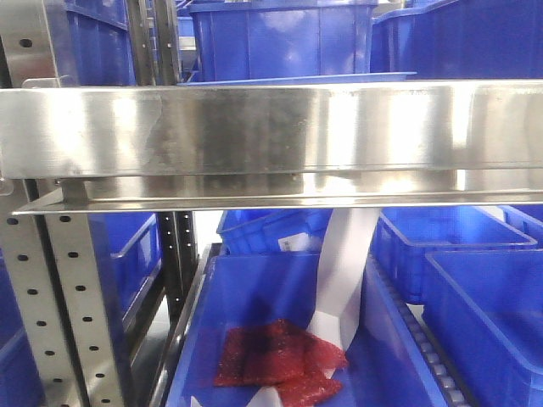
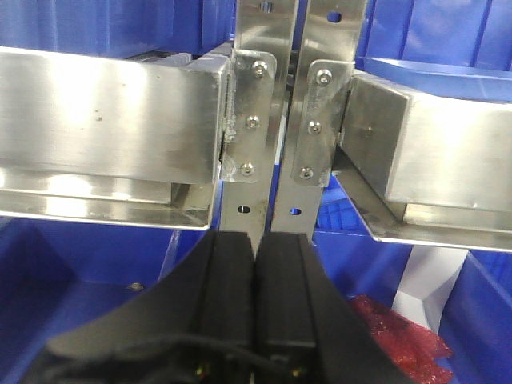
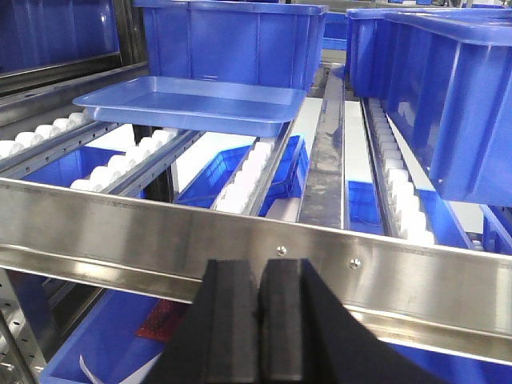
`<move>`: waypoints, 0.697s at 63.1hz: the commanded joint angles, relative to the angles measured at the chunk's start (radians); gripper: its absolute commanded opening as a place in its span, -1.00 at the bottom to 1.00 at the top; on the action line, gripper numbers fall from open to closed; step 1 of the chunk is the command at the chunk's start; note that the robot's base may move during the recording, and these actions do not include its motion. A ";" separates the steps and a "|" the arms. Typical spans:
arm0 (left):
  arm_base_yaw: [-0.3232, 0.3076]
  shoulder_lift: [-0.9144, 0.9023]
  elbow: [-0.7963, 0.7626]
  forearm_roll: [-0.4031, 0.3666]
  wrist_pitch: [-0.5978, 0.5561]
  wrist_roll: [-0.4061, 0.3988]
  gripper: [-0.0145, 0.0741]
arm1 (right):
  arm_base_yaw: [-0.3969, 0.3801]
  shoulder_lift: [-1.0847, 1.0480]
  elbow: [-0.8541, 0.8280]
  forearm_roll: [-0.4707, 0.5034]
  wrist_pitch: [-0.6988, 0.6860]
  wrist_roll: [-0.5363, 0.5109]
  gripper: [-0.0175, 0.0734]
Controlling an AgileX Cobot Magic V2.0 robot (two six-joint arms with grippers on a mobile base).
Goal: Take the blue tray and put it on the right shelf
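Blue tray (image 3: 190,102) sits on the right shelf's (image 3: 240,232) white rollers, toward the far left, held by nothing. Both grippers, left (image 2: 255,248) and right (image 3: 261,276), show jaws pressed together, empty.

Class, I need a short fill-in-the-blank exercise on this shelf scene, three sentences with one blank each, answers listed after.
1. The blue tray rests on white ____ of the shelf.
2. The right gripper holds nothing; its fingers are ____.
3. In the deep bin below the shelf lies a ____ mesh bag.

Missing words: rollers; shut; red
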 commanded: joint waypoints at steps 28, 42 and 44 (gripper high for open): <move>0.005 -0.012 0.028 -0.011 -0.096 0.003 -0.78 | -0.002 0.011 -0.027 -0.009 -0.094 -0.010 -0.49; 0.005 -0.012 0.028 -0.011 -0.096 0.003 -0.78 | -0.012 0.011 -0.017 -0.023 -0.120 -0.010 -0.49; 0.005 -0.012 0.028 -0.011 -0.096 0.003 -0.78 | -0.024 0.011 -0.009 -0.026 -0.133 -0.012 -0.49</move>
